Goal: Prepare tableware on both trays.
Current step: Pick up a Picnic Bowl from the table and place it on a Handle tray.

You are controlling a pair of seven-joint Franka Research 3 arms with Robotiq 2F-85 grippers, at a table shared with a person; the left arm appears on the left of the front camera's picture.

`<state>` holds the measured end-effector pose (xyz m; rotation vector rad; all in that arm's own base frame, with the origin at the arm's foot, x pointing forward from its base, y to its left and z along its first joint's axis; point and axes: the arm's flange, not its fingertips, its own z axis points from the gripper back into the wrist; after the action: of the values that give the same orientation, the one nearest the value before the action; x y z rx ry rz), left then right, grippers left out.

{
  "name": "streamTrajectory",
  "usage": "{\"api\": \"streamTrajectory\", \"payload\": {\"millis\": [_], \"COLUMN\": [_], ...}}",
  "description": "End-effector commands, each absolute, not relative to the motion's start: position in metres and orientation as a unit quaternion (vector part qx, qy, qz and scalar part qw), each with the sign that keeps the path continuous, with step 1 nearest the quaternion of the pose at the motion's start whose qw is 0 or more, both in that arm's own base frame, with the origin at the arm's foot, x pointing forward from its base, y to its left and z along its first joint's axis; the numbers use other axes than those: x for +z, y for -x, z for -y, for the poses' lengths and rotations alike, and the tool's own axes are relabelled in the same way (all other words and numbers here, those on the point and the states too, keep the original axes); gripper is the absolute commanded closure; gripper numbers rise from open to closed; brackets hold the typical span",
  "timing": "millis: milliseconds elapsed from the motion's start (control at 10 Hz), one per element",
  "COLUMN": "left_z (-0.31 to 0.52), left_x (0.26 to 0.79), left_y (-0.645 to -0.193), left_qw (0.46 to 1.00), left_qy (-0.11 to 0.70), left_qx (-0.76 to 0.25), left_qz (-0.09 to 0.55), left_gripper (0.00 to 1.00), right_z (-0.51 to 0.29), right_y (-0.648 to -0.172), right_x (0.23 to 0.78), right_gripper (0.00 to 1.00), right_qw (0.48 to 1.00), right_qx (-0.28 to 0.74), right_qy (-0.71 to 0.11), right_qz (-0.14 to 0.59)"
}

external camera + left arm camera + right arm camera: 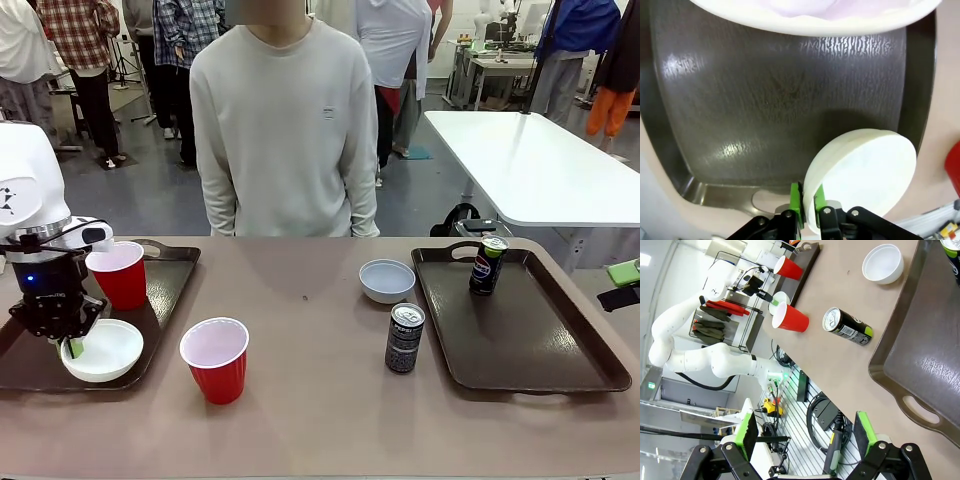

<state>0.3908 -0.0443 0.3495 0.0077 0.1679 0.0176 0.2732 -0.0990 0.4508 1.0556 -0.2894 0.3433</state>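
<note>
The left tray (170, 270) holds a red cup (120, 275) and a white bowl (105, 350). My left gripper (72, 345) hangs over that bowl's left rim. In the left wrist view its green pads (796, 200) sit tight on either side of the bowl (865, 175) rim, above the tray floor (780, 100). A second red cup (215, 358), a black can (404, 338) and a second bowl (387, 280) stand on the table. The right tray (530, 330) carries one black can (488, 265). My right gripper (805, 435) is open and holds nothing, off the table's right side.
A person stands at the table's far edge, arms down. A white table (540, 160) sits behind at the right. The table between the two trays is bare apart from the cup, can and bowl.
</note>
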Motion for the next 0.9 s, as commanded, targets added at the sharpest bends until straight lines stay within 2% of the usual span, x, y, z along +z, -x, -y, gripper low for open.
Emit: {"api": "streamTrajectory", "payload": {"millis": [0, 100, 300, 500, 600, 800], "left_z": [0.043, 0.041, 0.043, 0.039, 0.035, 0.028], "left_x": [0.351, 0.366, 0.415, 0.457, 0.471, 0.487], "left_y": [-0.389, -0.387, -0.368, -0.341, -0.331, -0.319], "left_qw": [0.997, 0.998, 1.0, 0.998, 0.995, 0.992], "left_qy": [-0.024, -0.022, -0.011, 0.038, 0.082, 0.112], "left_qx": [0.018, 0.024, 0.017, 0.001, -0.009, -0.008], "left_qz": [-0.073, -0.06, -0.007, 0.042, 0.055, 0.06], "left_gripper": [0.25, 0.1, 0.0, 0.0, 0.3, 0.1], "right_z": [0.099, 0.099, 0.099, 0.099, 0.099, 0.099], "right_y": [-0.276, -0.276, -0.276, -0.276, -0.276, -0.276], "right_x": [0.451, 0.451, 0.451, 0.451, 0.451, 0.451], "right_gripper": [0.0, 0.0, 0.0, 0.0, 0.0, 0.0], "right_qw": [0.831, 0.831, 0.831, 0.831, 0.831, 0.831], "right_qx": [0.166, 0.166, 0.166, 0.166, 0.166, 0.166], "right_qy": [-0.509, -0.509, -0.509, -0.509, -0.509, -0.509], "right_qz": [0.147, 0.147, 0.147, 0.147, 0.147, 0.147]}}
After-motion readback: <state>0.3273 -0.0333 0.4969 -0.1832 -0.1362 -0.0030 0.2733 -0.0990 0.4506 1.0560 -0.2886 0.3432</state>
